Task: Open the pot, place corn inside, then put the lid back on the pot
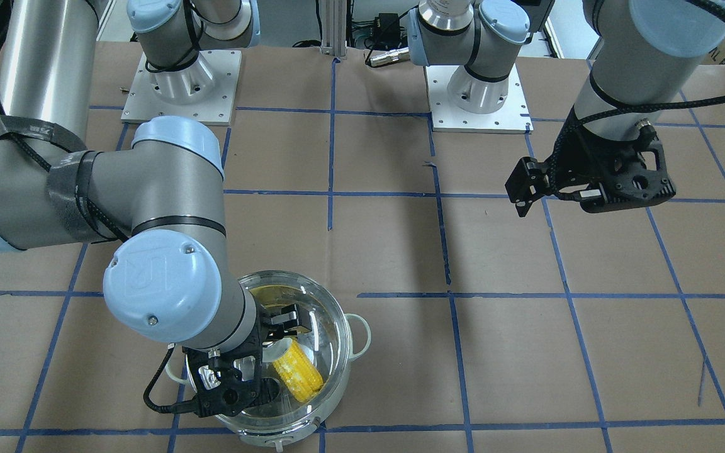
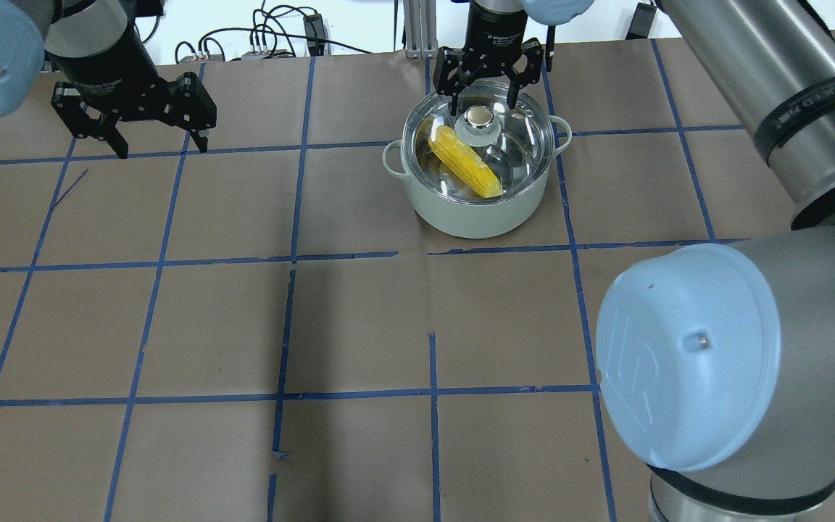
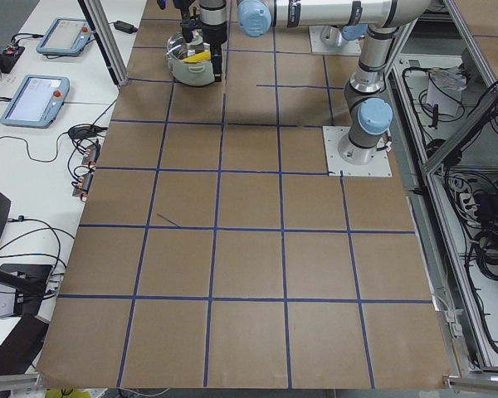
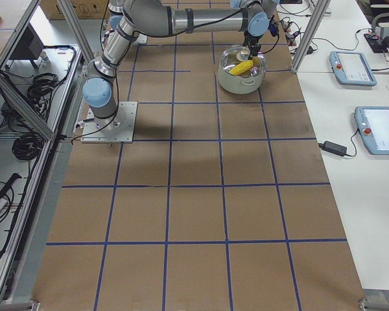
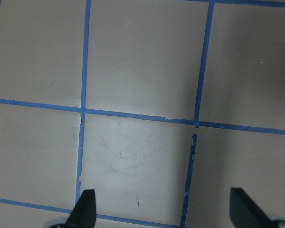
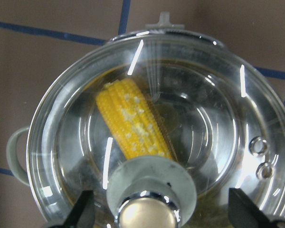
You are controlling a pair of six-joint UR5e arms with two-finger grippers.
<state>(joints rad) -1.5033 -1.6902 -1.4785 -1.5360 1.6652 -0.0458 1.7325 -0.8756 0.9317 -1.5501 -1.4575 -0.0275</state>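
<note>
Corn [image 2: 463, 161] is inside the pot [image 2: 475, 210], lying diagonally on the bottom and visible through the glass lid [image 2: 522, 148]. Lid sits on the pot rim and looks level and seated all round in the overhead and right-wrist views. My read: open, load and re-lid all look done, and only backing the right arm off is left. Right pincer [image 2: 483, 105] is spread wide, one finger either side of the knob [image 2: 480, 119], gap on both sides, gripping nothing. Fingertips look roughly level with the knob, but I can't tell the exact height. Left pincer [image 2: 161, 145] is also spread and carries nothing, well apart from the pot over bare surface [image 2: 359, 326]; its wrist cam shows only brown paper and blue tape lines [image 5: 137, 116]. Edges: pot stands in the far row of grid squares, near the operator-side edge of the surface, with a frame post [image 2: 417, 29] just beyond. Loop handles [image 2: 392, 156] stick out on both sides, and the fingers are not near them. Room: straight up looks open and is the safe exit. A sideways move first could clip the knob and skid the lid. Toward the robot base the path looks open too.
</note>
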